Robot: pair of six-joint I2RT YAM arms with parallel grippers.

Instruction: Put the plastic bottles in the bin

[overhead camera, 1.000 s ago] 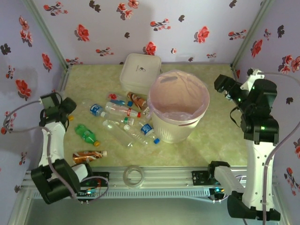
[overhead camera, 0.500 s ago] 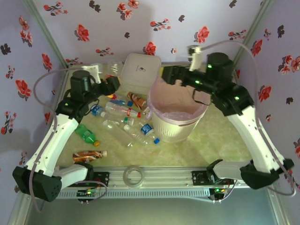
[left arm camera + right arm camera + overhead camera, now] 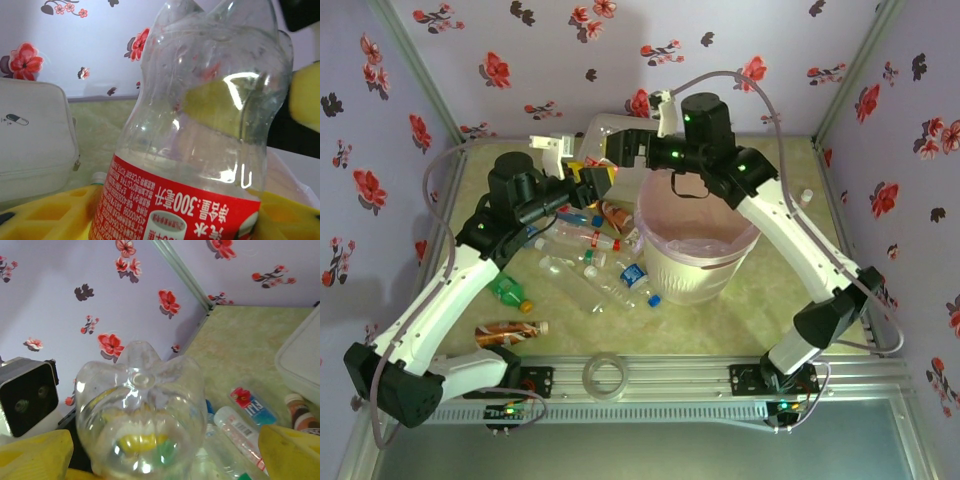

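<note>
Top external view: both arms meet, with the bin [image 3: 692, 275] just right of and below them.
Left gripper [image 3: 175, 220]: clamped on the red label of the clear bottle [image 3: 200, 115].
Right gripper [image 3: 165, 442]: spread wide around its base.
Handling: probably light, crushable, slick; grip the waist.

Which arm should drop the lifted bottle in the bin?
Right, probably: left end effector grips the red-label bottle near the bin rim; right end effector sits open around its base.

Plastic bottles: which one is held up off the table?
The clear red-labelled bottle in the left pincer; the other bottles lie on the table beside the bin.
</note>
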